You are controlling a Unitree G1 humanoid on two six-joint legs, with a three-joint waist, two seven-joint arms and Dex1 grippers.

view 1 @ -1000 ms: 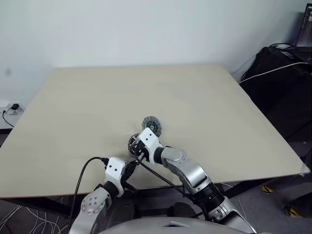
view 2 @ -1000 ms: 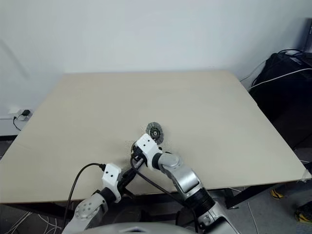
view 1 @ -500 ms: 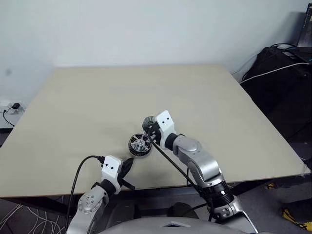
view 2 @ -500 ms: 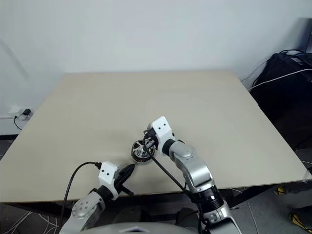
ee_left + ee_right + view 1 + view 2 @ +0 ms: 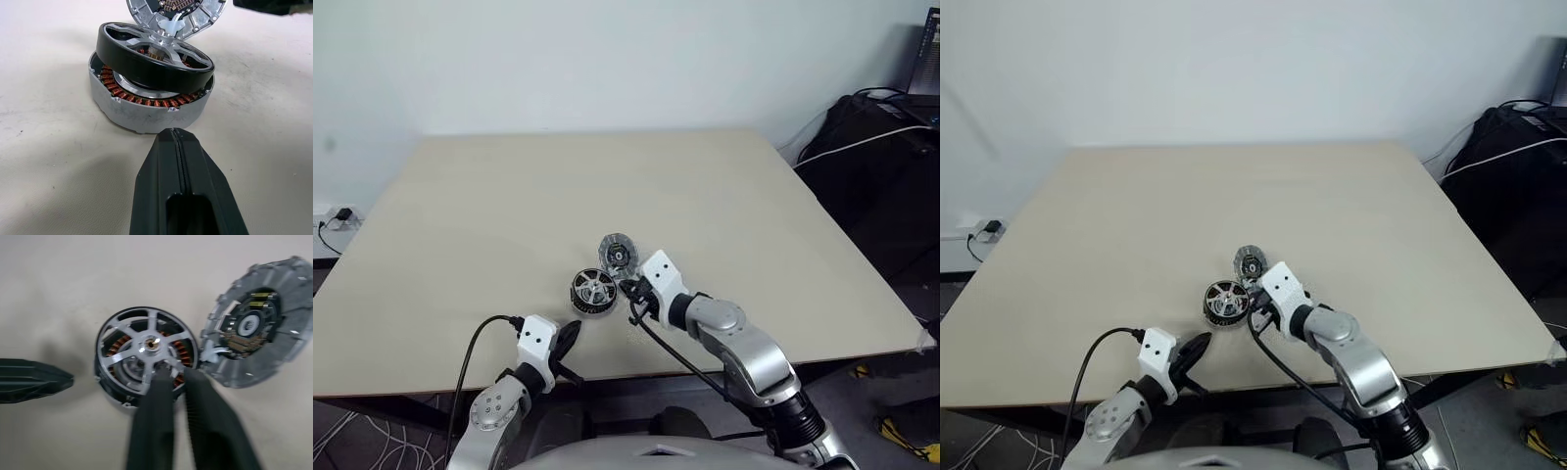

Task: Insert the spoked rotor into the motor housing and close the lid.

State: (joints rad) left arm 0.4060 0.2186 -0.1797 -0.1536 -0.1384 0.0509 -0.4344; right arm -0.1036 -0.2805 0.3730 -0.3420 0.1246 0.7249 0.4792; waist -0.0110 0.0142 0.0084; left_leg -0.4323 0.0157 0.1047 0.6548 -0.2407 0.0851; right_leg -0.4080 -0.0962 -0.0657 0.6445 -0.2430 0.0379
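The spoked rotor [image 5: 154, 51], black-rimmed with pale spokes, rests tilted on top of the motor housing [image 5: 146, 110], whose copper windings show under the rim. Both stand on the table near its front edge [image 5: 594, 290]. The lid [image 5: 618, 253] lies just behind them with its inner side up, touching or nearly touching the housing [image 5: 254, 347]. My right gripper [image 5: 177, 377] hovers beside the rotor's near right side, fingers a narrow gap apart with nothing between them. My left gripper [image 5: 178, 161] is shut and empty, low at the table's front edge, pointing at the housing.
The beige table [image 5: 509, 196] is bare apart from the motor parts. A black bag with cables [image 5: 871, 147] stands on the floor past the table's right edge. A wall socket [image 5: 337, 215] shows at the far left.
My right gripper has drawn off the housing toward the right, uncovering the rotor resting on it, and its fingers have parted a little. The left gripper has stayed put.
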